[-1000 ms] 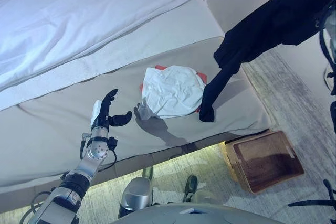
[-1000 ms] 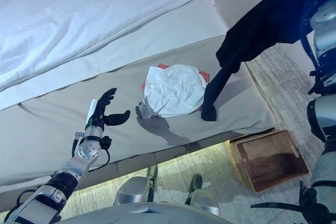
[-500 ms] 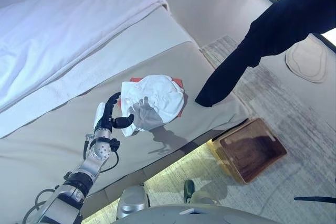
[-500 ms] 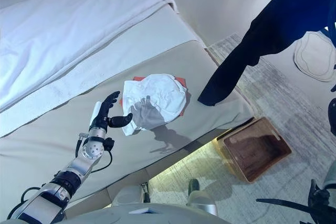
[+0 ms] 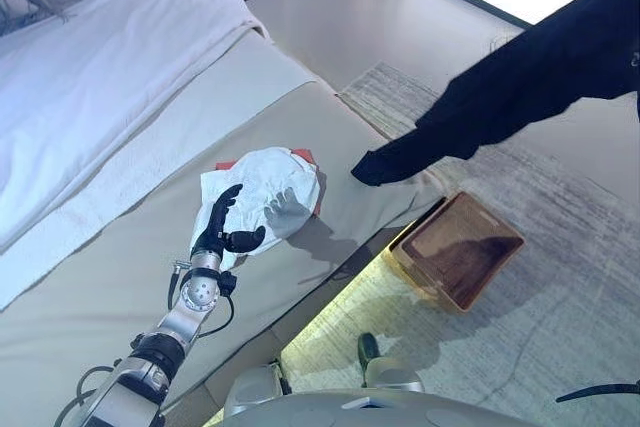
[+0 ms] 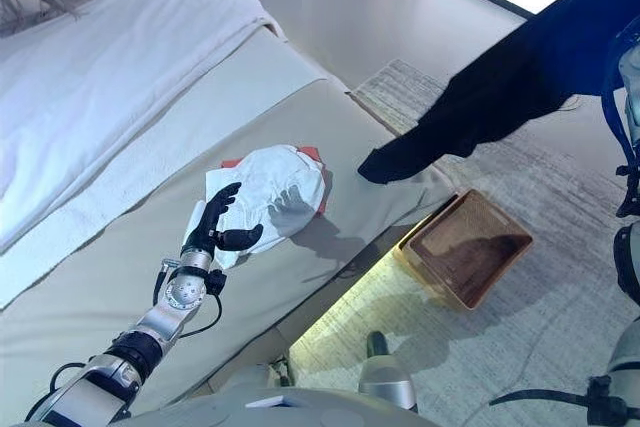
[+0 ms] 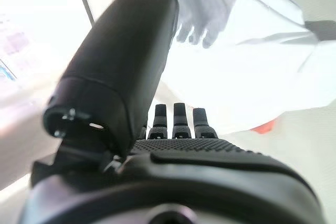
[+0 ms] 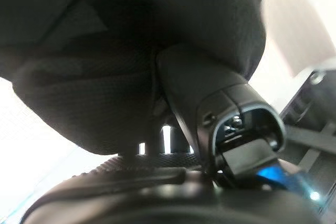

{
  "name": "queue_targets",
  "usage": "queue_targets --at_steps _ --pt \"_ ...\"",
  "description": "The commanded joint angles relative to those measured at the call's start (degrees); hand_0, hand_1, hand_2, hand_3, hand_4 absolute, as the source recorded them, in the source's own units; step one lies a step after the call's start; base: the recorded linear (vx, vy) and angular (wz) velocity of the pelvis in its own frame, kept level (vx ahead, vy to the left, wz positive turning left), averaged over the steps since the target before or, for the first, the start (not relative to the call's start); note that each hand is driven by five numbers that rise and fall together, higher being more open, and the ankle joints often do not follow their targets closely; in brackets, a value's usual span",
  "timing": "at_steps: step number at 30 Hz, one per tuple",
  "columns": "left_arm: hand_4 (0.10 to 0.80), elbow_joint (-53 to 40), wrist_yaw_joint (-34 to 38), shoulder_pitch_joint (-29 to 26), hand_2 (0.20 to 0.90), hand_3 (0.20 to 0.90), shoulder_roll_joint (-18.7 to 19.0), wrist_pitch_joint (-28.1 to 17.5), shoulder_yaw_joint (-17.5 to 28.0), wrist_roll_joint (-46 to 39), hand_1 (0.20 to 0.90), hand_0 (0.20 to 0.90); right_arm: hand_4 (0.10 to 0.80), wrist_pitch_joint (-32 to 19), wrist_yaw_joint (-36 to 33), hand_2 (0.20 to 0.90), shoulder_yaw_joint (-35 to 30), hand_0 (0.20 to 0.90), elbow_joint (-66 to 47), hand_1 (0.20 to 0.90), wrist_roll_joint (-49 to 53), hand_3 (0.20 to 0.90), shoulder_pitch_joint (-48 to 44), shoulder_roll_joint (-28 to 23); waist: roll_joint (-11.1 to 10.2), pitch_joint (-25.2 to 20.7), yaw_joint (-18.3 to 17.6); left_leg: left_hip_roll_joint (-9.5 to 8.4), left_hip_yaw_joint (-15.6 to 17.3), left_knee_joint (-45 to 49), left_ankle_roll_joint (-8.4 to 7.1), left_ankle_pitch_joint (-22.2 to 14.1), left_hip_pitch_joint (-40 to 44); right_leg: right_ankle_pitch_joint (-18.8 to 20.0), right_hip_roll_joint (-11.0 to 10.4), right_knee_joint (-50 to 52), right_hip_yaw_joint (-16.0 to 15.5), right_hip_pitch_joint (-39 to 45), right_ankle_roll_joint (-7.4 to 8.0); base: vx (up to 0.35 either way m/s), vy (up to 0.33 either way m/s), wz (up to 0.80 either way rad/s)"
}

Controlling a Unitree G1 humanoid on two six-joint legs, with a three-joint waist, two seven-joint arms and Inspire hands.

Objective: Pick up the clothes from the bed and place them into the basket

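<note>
Three garments in play. Dark garment (image 5: pixel 520 77) hangs from right hand (image 8: pixel 210 93), pinched there, its tail touching the bed (image 5: pixel 130 237) edge near the basket (image 5: pixel 456 247); it may drag or miss. White garment (image 5: pixel 262 192) lies on the bed beside the spread left hand (image 5: pixel 222 232). No legible writing.

I count three garments: one white garment (image 5: pixel 262 193) on the bed (image 5: pixel 120 277), one red garment (image 5: pixel 305 158) showing only as edges under the white one, and one black garment (image 5: pixel 520 82) hanging above the bed's corner. There is one basket (image 5: pixel 456 250) on the floor beside the bed, one rug (image 5: pixel 560 247) under it, and one white duvet (image 5: pixel 100 77) on the bed.
</note>
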Motion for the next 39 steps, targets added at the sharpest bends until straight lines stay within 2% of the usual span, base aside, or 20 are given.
queue_targets --at_steps 1,8,16,25,32,39 --pt "0.8 2.6 1.1 -2.2 0.9 0.9 1.7 -3.3 -1.6 1.7 0.9 0.9 0.1 -2.7 -5.5 0.3 1.9 0.3 -3.0 0.3 -2.3 0.2 -6.5 -5.9 -3.3 -9.3 2.3 2.65 -2.3 0.6 -3.5 -8.7 5.3 1.1 0.6 0.6 -1.1 -2.0 -0.78 0.025 -0.017 -0.06" --pt "0.8 2.0 0.4 -2.2 0.9 0.9 2.0 -2.9 -1.5 1.9 0.9 0.9 0.1 2.3 -2.5 0.3 5.0 0.3 -0.6 0.3 -4.2 0.2 -8.5 -8.5 -3.4 -9.3 1.8 2.68 -1.9 0.6 -3.56 -8.7 5.4 1.2 0.6 0.6 -0.9 -2.2 -0.68 0.007 -0.004 -0.01" --pt "0.8 2.1 -0.6 -2.8 0.9 0.9 1.9 -2.6 -2.0 2.0 0.9 0.9 0.1 1.4 2.7 0.3 4.4 0.3 3.9 0.3 -5.7 0.2 -7.0 -8.1 -3.2 -8.9 1.6 2.7 -1.6 0.6 -3.54 -8.8 5.3 1.4 0.6 0.6 -0.7 -2.5 -0.51 -0.004 -0.002 0.0" --pt "0.8 3.0 -0.7 -3.6 0.9 0.9 0.9 -3.0 -0.3 3.4 0.9 0.9 0.1 -1.2 11.3 0.3 -4.1 0.3 1.7 0.3 -6.3 0.2 8.9 -1.4 -2.1 -7.4 0.7 2.82 -1.0 0.6 -3.41 -8.6 5.1 1.7 0.7 0.7 -0.2 -3.3 -0.72 -0.05 -0.016 -0.04" --pt "0.8 2.2 0.4 -4.2 0.9 0.9 0.2 -2.5 0.8 3.8 0.9 0.9 0.1 0.2 11.4 0.3 -10.3 0.3 2.4 0.3 -9.7 0.2 21.4 5.2 -0.9 -6.2 -0.3 2.77 -0.3 0.6 -3.26 -8.6 5.2 1.7 0.8 1.0 0.3 -3.8 -0.95 -0.035 -0.009 -0.02" --pt "0.8 1.5 0.7 -4.5 0.9 0.9 0.1 -2.7 1.1 4.9 0.9 0.9 0.1 1.3 10.7 0.3 -12.1 0.3 5.9 0.3 -9.3 0.2 25.4 7.4 -0.1 -5.0 -0.5 2.76 0.2 0.6 -3.15 -8.5 5.1 1.9 0.8 1.3 0.6 -4.4 -1.12 -0.045 -0.023 0.0"
